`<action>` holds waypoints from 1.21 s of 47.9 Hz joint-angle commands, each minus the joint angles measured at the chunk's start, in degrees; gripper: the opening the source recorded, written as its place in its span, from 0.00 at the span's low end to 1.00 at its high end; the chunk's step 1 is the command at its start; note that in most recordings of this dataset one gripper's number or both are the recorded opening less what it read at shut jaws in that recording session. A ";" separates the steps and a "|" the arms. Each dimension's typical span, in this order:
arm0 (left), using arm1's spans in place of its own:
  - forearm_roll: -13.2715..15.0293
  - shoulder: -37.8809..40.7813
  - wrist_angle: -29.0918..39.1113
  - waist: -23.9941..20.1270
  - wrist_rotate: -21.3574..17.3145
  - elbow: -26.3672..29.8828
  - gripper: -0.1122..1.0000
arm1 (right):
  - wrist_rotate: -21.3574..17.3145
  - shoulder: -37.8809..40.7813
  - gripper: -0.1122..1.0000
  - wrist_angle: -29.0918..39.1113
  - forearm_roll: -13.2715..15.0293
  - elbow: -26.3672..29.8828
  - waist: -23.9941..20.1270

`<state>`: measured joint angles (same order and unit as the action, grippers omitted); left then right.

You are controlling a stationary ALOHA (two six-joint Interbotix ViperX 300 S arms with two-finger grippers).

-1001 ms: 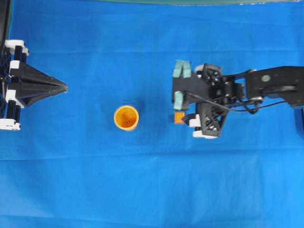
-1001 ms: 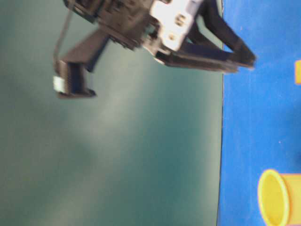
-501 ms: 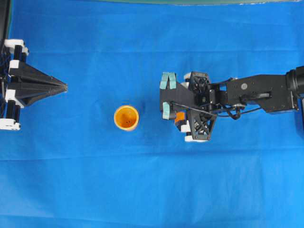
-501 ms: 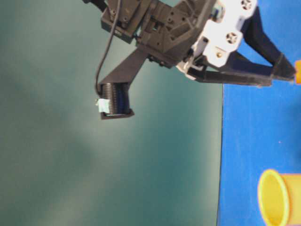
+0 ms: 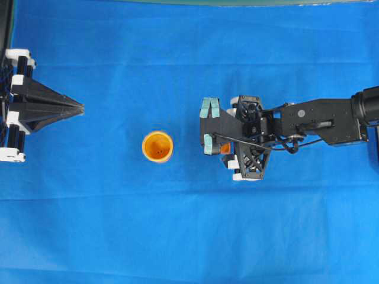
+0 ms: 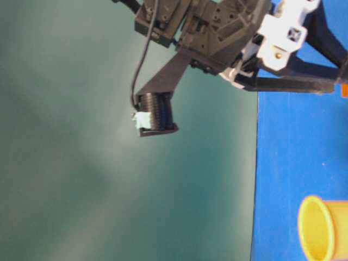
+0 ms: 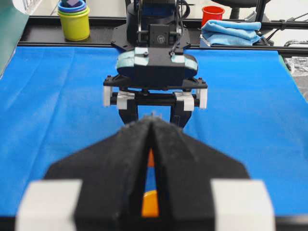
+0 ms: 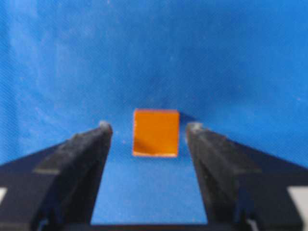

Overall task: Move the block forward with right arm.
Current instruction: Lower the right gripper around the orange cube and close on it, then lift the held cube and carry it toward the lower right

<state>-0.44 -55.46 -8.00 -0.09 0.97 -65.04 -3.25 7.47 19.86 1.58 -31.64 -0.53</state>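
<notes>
I am holding my right fingers (image 8: 149, 132) spread on either side of the block (image 8: 156, 132), right of the cup (image 5: 157, 146), whose inside looks bare. My left fingers (image 5: 80, 108) are pressed together.

1. A blue cloth (image 5: 177, 236) covers the table.
2. An orange-yellow cup (image 5: 157, 146) stands upright, mouth up, near the cloth's middle.
3. Stacked cups (image 7: 73, 19), yellow-green outermost, sit beyond the cloth's far left corner.
4. A red cup (image 7: 212, 13) stands beyond the cloth's far edge.
5. A folded light-blue towel (image 7: 236, 32) lies just beside the red cup.
</notes>
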 commanded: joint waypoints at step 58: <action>-0.09 0.26 0.09 0.00 -0.18 2.02 0.11 | -0.62 -4.22 0.47 5.54 -0.09 3.96 -0.35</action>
<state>-0.44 -55.46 -7.56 -0.09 0.88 -64.86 -3.87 6.42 23.20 1.58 -29.62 -0.62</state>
